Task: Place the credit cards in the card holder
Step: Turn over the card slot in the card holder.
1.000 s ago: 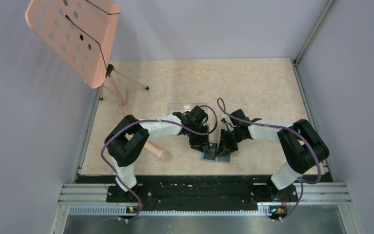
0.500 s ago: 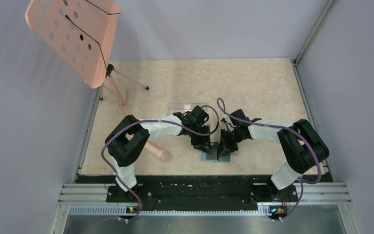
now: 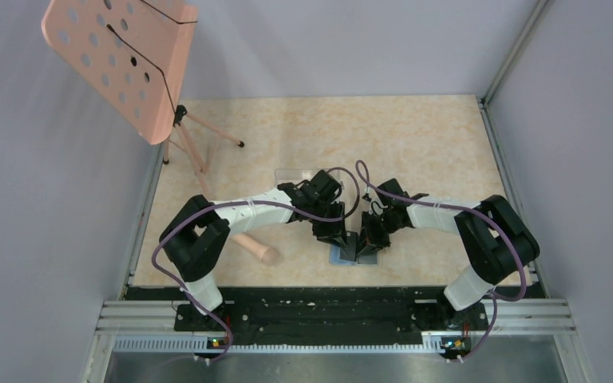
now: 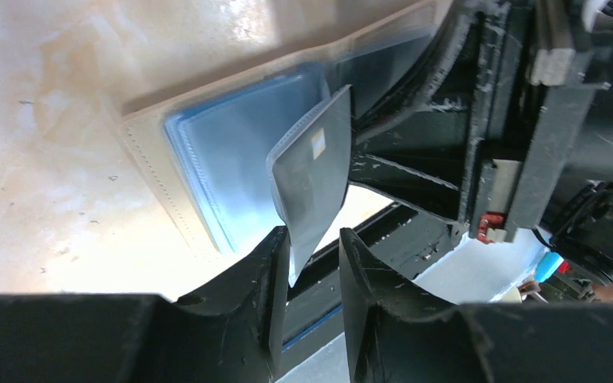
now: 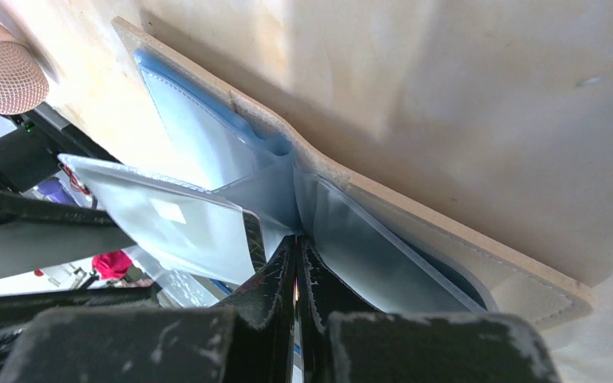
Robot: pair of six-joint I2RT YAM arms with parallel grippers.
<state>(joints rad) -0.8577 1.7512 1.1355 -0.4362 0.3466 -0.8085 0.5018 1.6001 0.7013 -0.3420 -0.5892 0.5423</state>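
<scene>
- Top view: both arms meet over the card holder (image 3: 340, 258), which lies spread open on the table (image 3: 415, 144) near its front edge. The left gripper (image 3: 338, 238) and right gripper (image 3: 367, 239) hang just beside each other above it.
- Left wrist view: the left gripper (image 4: 313, 243) nips the lower edge of a dark grey credit card (image 4: 315, 179). The card stands tilted, and its far edge is at the holder's blue-grey sleeves (image 4: 223, 159).
- Right wrist view: the right gripper (image 5: 298, 255) has its fingers pressed together at the holder's centre fold (image 5: 383, 255). Whether it pinches a sleeve, I cannot tell. The card (image 5: 183, 223) hovers to the side.
- The step looks to be lifting the card. The next move calls for lining the card's edge up with a sleeve mouth and sliding it in flat while the holder is pinned.
</scene>
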